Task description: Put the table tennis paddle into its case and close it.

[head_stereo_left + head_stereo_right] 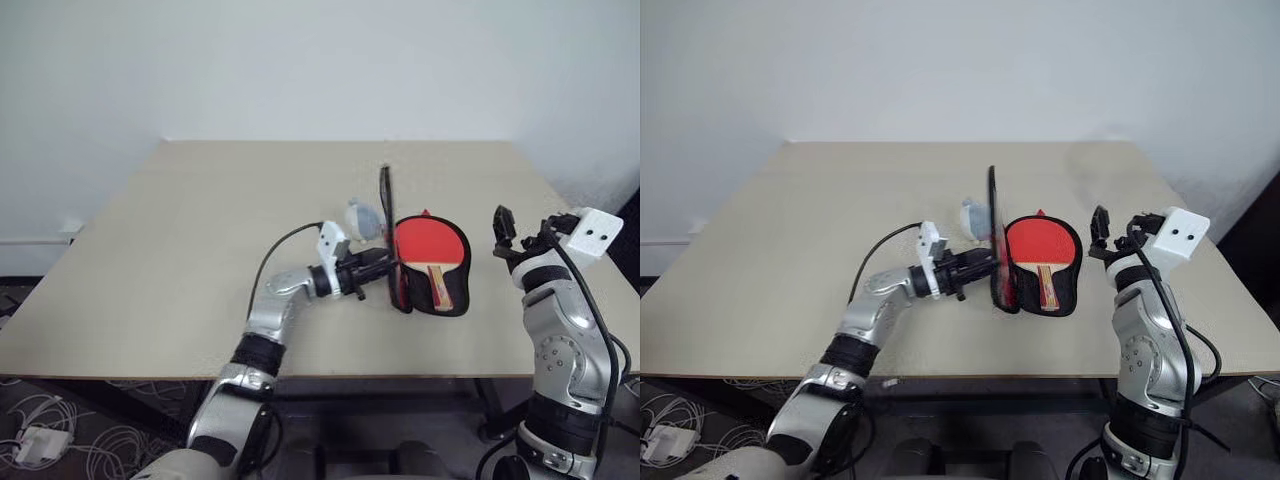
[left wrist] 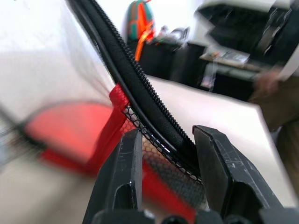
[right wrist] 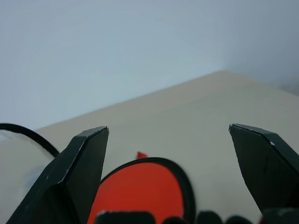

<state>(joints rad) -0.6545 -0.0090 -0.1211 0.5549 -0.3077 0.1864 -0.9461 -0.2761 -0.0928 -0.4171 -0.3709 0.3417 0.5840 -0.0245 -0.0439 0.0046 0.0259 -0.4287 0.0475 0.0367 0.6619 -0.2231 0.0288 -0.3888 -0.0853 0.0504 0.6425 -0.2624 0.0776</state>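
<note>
The case (image 1: 458, 296) lies open on the table, right of centre. Its lid (image 1: 385, 200) stands upright, edge-on to me. The table tennis paddle (image 1: 428, 248) rests flat in the lower half, red face up, with the wooden handle (image 1: 439, 286) pointing toward me. My left gripper (image 1: 388, 266) reaches in from the left and is shut on the lid's black zip edge (image 2: 140, 93), with mesh between its fingers (image 2: 124, 177). My right gripper (image 1: 503, 232) hovers open just right of the case, clear of it. Below it are the red face (image 3: 140, 191) and the case's black rim.
The beige table (image 1: 200, 250) has bare room to the left and behind the case. Its front edge (image 1: 150, 372) lies close below my arms. A greyish round blur (image 1: 362, 218) sits just left of the lid; I cannot tell what it is. A white wall stands behind.
</note>
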